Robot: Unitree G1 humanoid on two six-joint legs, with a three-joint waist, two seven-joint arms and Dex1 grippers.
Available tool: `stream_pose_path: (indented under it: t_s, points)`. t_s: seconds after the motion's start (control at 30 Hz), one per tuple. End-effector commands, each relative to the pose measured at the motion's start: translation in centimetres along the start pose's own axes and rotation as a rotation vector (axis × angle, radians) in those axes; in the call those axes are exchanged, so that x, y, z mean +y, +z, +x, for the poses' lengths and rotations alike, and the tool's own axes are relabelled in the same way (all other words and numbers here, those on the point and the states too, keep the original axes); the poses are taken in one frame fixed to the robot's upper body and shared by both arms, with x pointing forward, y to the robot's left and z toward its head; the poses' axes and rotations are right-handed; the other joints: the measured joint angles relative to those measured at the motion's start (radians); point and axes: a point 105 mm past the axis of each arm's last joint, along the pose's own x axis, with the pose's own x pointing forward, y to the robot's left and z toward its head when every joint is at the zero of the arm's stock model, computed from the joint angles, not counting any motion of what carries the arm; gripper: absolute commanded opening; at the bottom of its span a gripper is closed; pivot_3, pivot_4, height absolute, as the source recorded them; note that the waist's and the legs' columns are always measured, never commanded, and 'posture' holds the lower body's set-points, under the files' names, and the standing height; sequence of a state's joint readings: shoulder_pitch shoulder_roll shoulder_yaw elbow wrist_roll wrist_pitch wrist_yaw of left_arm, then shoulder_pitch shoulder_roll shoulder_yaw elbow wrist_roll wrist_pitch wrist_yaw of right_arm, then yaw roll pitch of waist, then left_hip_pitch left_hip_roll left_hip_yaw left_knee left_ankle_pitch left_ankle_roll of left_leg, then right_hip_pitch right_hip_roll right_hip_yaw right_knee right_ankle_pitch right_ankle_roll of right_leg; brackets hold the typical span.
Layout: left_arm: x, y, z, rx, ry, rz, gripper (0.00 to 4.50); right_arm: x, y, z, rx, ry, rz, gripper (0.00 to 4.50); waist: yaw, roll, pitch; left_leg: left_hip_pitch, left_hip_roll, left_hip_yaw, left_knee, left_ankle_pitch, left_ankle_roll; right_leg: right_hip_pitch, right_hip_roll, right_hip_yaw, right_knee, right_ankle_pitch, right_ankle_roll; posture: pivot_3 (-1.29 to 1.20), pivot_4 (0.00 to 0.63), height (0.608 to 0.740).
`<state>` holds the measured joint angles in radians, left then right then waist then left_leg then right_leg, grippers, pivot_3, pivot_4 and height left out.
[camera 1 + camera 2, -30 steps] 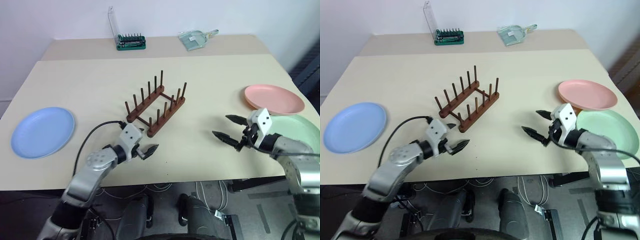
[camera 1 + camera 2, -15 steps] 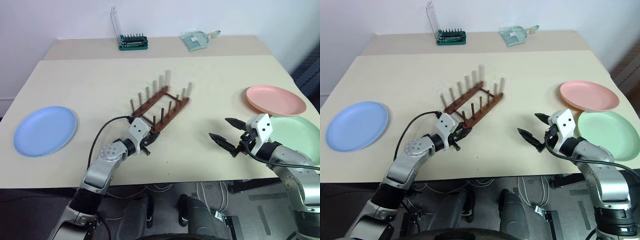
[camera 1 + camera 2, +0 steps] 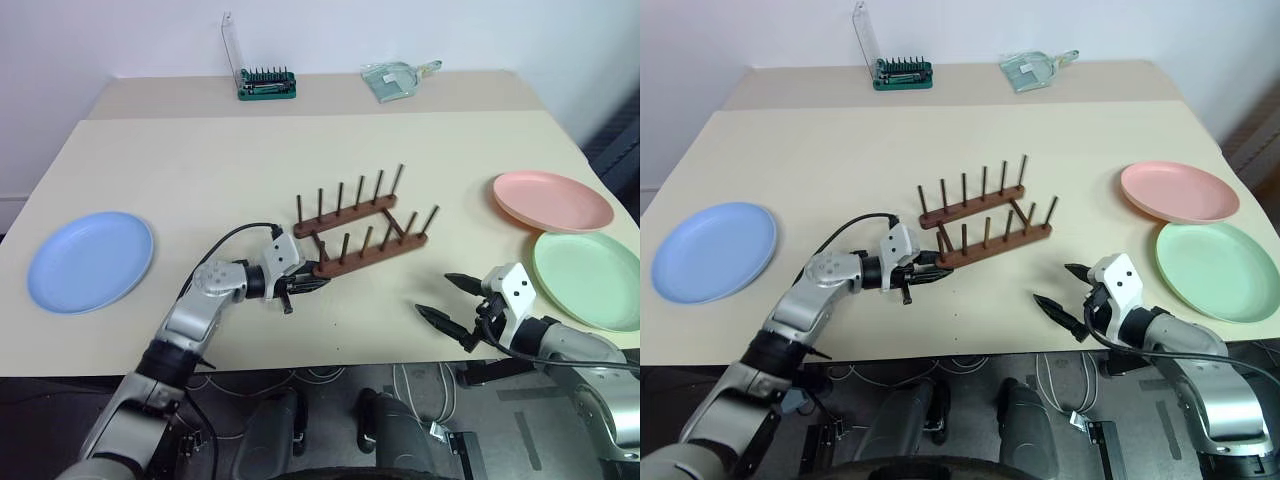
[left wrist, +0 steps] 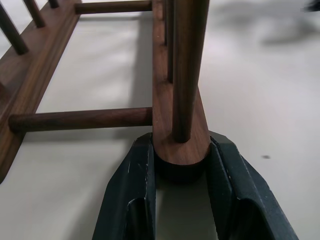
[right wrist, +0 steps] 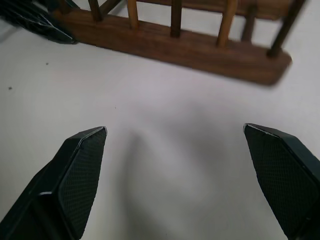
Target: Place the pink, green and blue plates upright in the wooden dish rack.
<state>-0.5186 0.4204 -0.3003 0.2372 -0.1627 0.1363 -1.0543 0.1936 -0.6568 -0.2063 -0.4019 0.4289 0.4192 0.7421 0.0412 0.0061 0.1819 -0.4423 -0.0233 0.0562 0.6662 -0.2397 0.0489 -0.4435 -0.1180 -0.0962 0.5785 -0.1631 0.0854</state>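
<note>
With the left end effector (image 4: 181,165) clenched on the wooden dish rack (image 3: 360,235) rail end and the right end effector (image 3: 458,307) released, reposition the rack slowly, flat on the surface (image 3: 200,160).

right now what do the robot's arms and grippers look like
Both arms are silver-grey metal with rounded joints and black sections near the wrists. Each ends in a white, boxy wrist block carrying two black pointed fingers: the left gripper and the right gripper. The fingers have a fine cross-hatched texture on their inner faces. A thin black cable loops over the left forearm.
</note>
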Motion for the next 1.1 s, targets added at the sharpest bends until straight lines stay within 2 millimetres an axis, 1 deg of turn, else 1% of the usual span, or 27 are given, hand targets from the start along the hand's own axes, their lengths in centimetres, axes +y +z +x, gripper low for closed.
stream_pose_path:
  t_s: [0.03,0.2,0.23,0.33,0.4,0.43,0.47,0.53,0.63,0.67,0.7,0.77,0.83,0.97,1.1]
  points:
    - [0.7,0.5,0.5,-0.013,-0.036,0.035,0.77,0.4,0.8,0.0,-0.041,-0.003,-0.045,4.5,0.0,0.0,0.0,0.0,0.0,0.0,0.0,0.0,0.0,0.0,0.0,0.0,0.0,0.0,0.0,0.0,0.15,0.74]
    - [1.7,-0.2,0.4,-0.002,-0.013,0.026,0.77,0.4,0.7,0.3,-0.048,-0.009,-0.051,4.5,-0.002,-0.001,0.0,0.0,0.0,0.0,0.0,0.002,0.003,0.0,0.0,0.0,0.001,0.0,0.0,0.0,0.15,0.74]
    - [1.7,-0.3,0.4,-0.002,-0.008,0.022,1.81,0.4,0.7,0.3,-0.05,-0.01,-0.052,4.5,-0.002,-0.001,0.0,0.0,0.0,0.0,0.0,0.002,0.003,0.0,0.0,0.0,0.001,0.0,0.0,0.0,0.15,0.74]
    - [2.3,-0.9,-1.3,0.018,0.075,-0.001,3.15,-0.8,0.8,0.5,-0.026,-0.054,-0.086,4.5,-0.004,-0.001,0.0,0.0,0.0,0.0,0.001,0.002,0.003,0.0,0.0,0.0,0.001,0.0,0.0,0.0,0.15,0.74]
    - [2.1,-1.1,-2.6,0.019,0.104,-0.026,3.15,-1.6,0.5,0.7,0.003,-0.083,-0.102,4.5,-0.009,-0.001,0.0,0.001,0.0,0.0,0.001,0.002,0.003,0.0,0.0,0.0,0.001,0.0,0.0,0.0,0.15,0.74]
    - [1.7,-1.1,-3.1,0.018,0.104,-0.039,3.21,-1.8,0.4,0.7,0.01,-0.083,-0.104,3.96,-0.008,0.0,0.0,0.001,0.001,0.0,0.001,0.002,0.003,0.0,0.0,0.0,0.001,0.001,0.0,0.0,0.15,0.74]
    - [1.1,-0.9,-3.7,0.017,0.099,-0.053,2.63,-1.8,0.4,0.8,0.016,-0.076,-0.104,3.58,-0.008,0.0,0.0,0.001,0.001,0.0,0.001,0.002,0.003,0.0,0.0,0.0,0.001,0.001,-0.001,0.0,0.15,0.74]
    - [-0.6,-0.5,-4.3,0.018,0.056,-0.052,1.71,-2.0,0.4,1.1,0.024,-0.071,-0.117,2.58,-0.005,0.0,0.0,0.001,0.002,0.0,0.0,0.002,0.003,-0.001,0.0,0.0,0.002,0.002,-0.003,0.0,0.15,0.74]
    - [-2.3,0.1,-3.9,0.013,0.019,-0.056,0.16,-2.5,0.3,1.5,0.039,-0.079,-0.132,1.01,0.001,0.0,0.0,0.0,0.002,0.0,0.0,0.0,0.0,-0.001,-0.001,0.0,0.001,0.001,-0.003,0.0,0.15,0.74]
    - [-2.8,0.2,-3.5,0.013,0.009,-0.061,0.0,-2.6,0.2,1.7,0.046,-0.079,-0.14,0.49,0.003,0.0,0.0,0.0,0.001,0.0,0.001,0.0,0.0,0.0,-0.001,0.0,0.001,0.001,-0.002,0.0,0.15,0.74]
    - [-3.3,0.3,-2.7,0.015,0.008,-0.056,0.0,-2.8,0.1,2.0,0.055,-0.082,-0.152,0.03,0.004,0.0,0.0,0.0,0.001,0.0,0.001,0.0,0.0,0.0,-0.001,0.0,0.0,0.0,-0.001,0.0,0.15,0.74]
    - [-4.0,-0.1,-0.7,0.038,0.012,-0.055,0.0,-3.1,0.0,2.8,0.064,-0.091,-0.17,0.03,0.001,0.0,0.0,0.0,0.001,0.0,0.001,0.0,0.0,0.001,-0.001,0.0,0.0,0.0,0.0,0.0,0.15,0.74]
    - [-4.0,-0.9,0.4,0.08,0.051,-0.056,0.0,-3.6,-0.1,3.8,0.073,-0.111,-0.188,0.03,-0.001,-0.001,0.0,0.0,0.001,0.001,0.001,0.0,0.0,0.001,-0.001,0.0,0.0,0.0,0.0,0.0,0.15,0.74]
    - [-2.7,-1.0,1.4,0.064,0.176,-0.103,0.0,-4.3,-0.2,5.2,0.094,-0.156,-0.221,0.03,-0.003,0.0,0.0,0.001,0.001,0.001,0.001,0.002,0.003,0.001,0.001,0.0,0.002,0.001,-0.002,0.0,0.15,0.74]
    - [-1.1,-1.0,1.6,0.044,0.31,-0.133,0.0,-4.6,0.3,6.5,0.088,-0.183,-0.244,0.03,-0.003,-0.001,-0.001,0.002,0.001,0.001,0.002,0.002,0.002,0.002,0.001,0.0,0.003,0.001,-0.001,0.0,0.15,0.74]
